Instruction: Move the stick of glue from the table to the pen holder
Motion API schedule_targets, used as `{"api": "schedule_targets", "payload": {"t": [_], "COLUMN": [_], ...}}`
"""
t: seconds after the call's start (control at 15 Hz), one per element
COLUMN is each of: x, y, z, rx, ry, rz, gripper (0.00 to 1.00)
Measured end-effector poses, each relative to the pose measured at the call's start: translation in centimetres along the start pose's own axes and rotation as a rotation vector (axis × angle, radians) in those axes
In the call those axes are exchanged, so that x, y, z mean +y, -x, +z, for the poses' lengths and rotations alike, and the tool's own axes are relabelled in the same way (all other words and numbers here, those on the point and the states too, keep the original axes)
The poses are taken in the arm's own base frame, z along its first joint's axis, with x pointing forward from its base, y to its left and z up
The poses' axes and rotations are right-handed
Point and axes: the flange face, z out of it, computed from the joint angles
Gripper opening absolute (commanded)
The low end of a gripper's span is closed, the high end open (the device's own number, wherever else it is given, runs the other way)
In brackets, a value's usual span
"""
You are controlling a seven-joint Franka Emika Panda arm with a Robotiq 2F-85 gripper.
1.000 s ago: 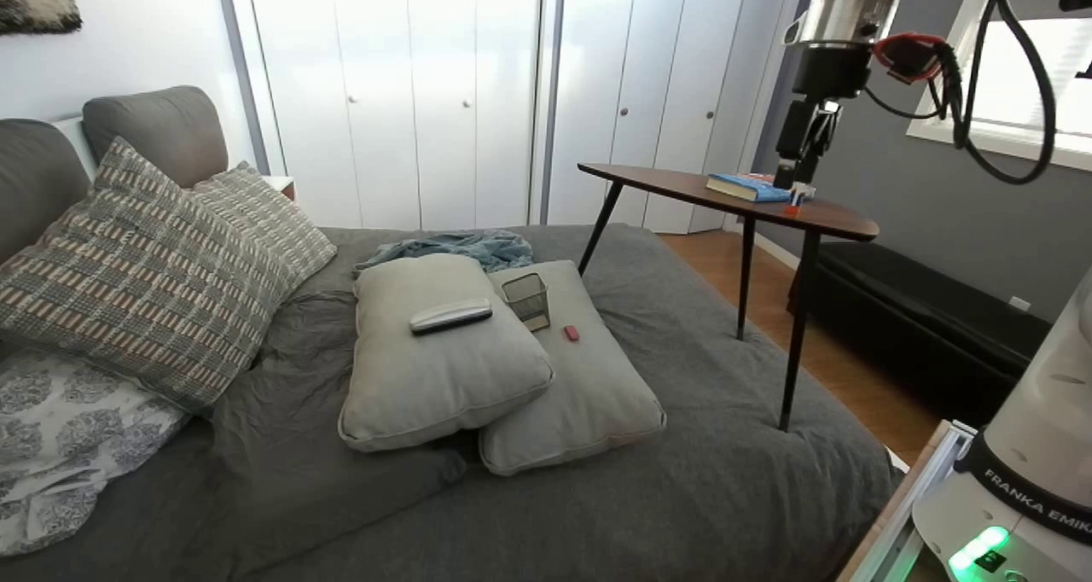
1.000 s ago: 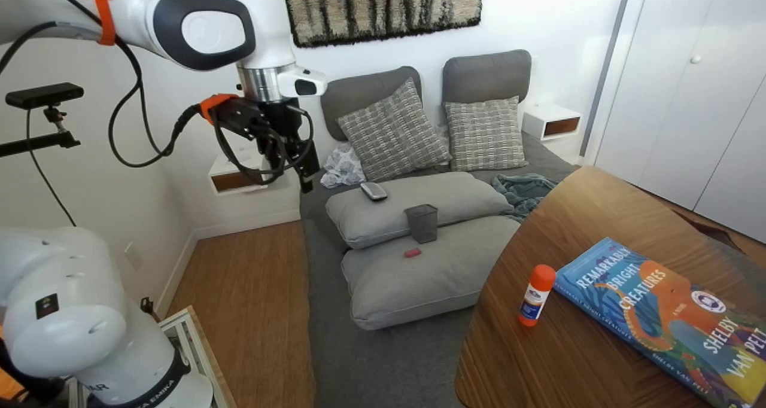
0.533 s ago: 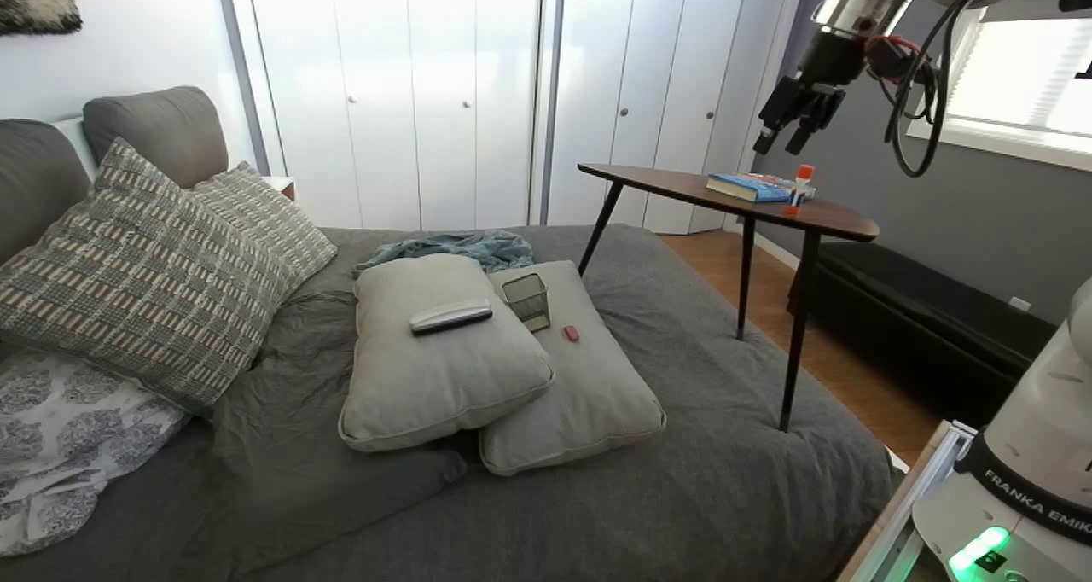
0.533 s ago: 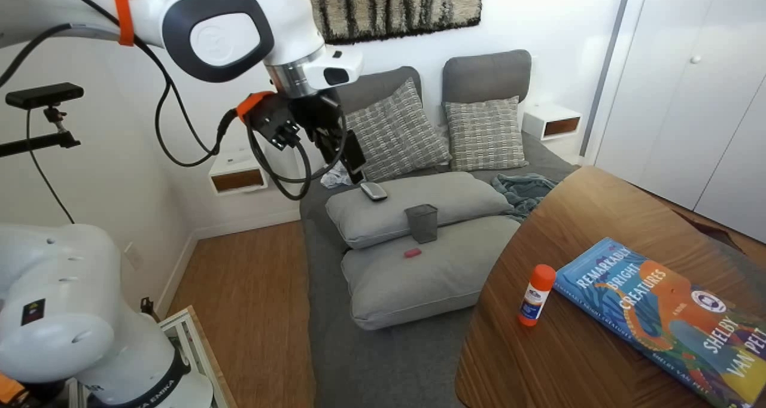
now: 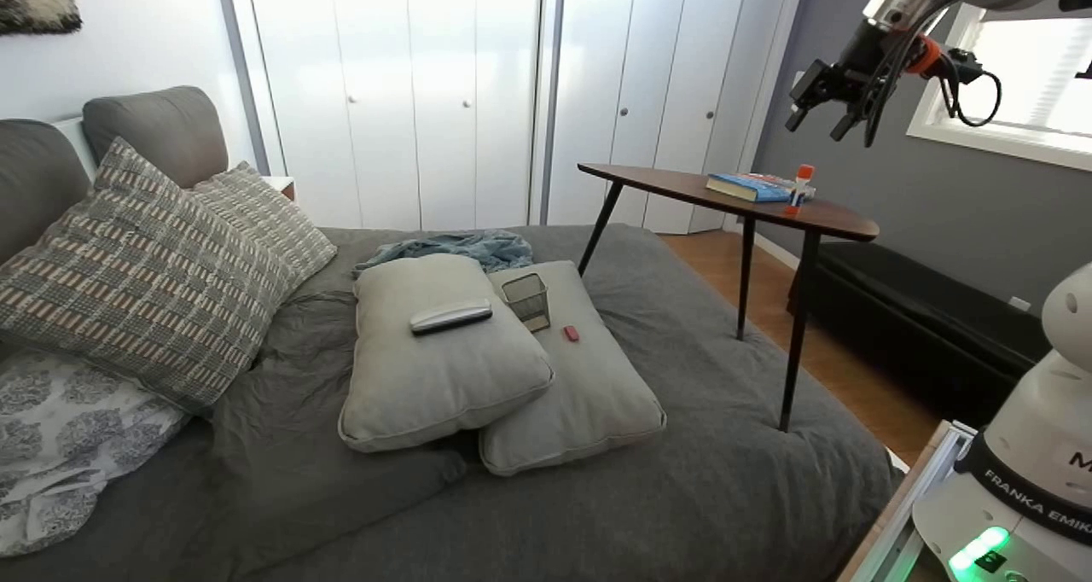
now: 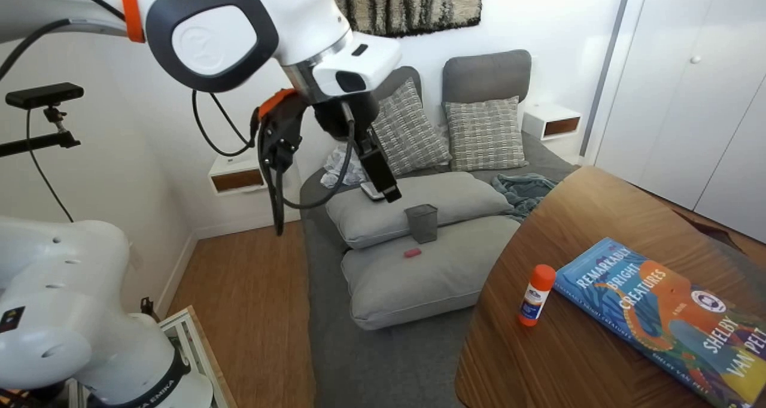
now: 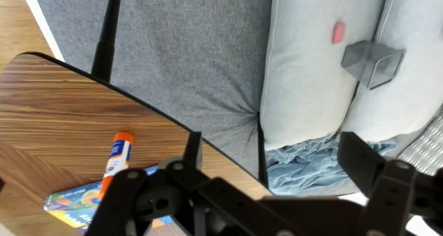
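The glue stick (image 5: 799, 191), white and blue with orange ends, stands upright on the brown wooden table (image 5: 674, 183) beside a book. It also shows in an exterior view (image 6: 534, 300) and in the wrist view (image 7: 117, 158), left of the jaws. The pen holder (image 5: 527, 300) is a grey mesh cup resting on the cushions on the bed; it also shows in an exterior view (image 6: 422, 222) and in the wrist view (image 7: 375, 63). My gripper (image 5: 817, 127) is above the table, tilted, apart from the glue stick. In the wrist view its jaws (image 7: 271, 136) are wide open and empty.
A blue book (image 6: 658, 312) lies on the table touching or close by the glue stick. A small red block (image 5: 571, 333) and a silver-black case (image 5: 450, 317) lie on the grey cushions (image 5: 589, 394). The table's black legs stand on and by the bed.
My gripper has risen, moved away from in front of the glue stick and tilted, with the wrist turning. The glue stick, pen holder and book have not moved.
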Motion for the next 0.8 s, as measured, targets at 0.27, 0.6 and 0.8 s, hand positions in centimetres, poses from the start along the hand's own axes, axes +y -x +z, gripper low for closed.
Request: {"api": "schedule_targets", "payload": {"t": [0.27, 0.6, 0.8], "x": [4.7, 9.1, 10.8], "y": [-2.4, -5.2, -6.9], "z": [0.4, 1.8, 3.0], "rx": [0.062, 0.087, 0.093], "ry": [0.026, 0.128, 0.216], "rz": [0.204, 0.441, 0.566], "gripper": [1.00, 1.00, 1.00]}}
